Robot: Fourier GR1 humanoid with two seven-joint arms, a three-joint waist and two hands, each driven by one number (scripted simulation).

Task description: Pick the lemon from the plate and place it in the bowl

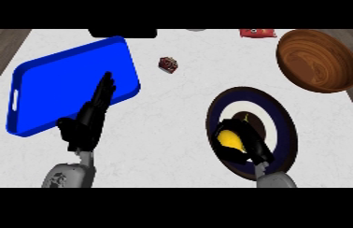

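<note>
- Our right black hand [243, 139] is curled round the yellow lemon [228, 140], which sits over the dark-rimmed round plate with a white ring [283, 122] near the counter's front right. Fingers and thumb wrap it from the right side and above.
- We cannot tell whether the lemon is lifted or resting on the plate.
- Our left black hand [91, 117] rests with straight fingers over the front edge of the blue rectangular plastic tray [62, 77] on the counter's left side, holding nothing.
- The round wooden bowl [316, 60] stands at the counter's far right corner, well apart from the plate.
- Risk, as we judge it: a round, smooth lemon may roll out of the curl during the carry towards the far right corner, since only part of it appears covered.
- Risk: if we carry it low, the hand or lemon could clip the bowl's near rim and shove the bowl towards the counter's right edge.
- Risk: letting go too early would land the lemon on the white marbled counter [172, 110] between plate and bowl.
- Hidden or unclear: the lemon's right half lies behind our fingers; the bowl is cut off at the right; a small dark red object [168, 64] in the counter's middle and a red item [257, 32] at its far edge are too small to identify.
</note>
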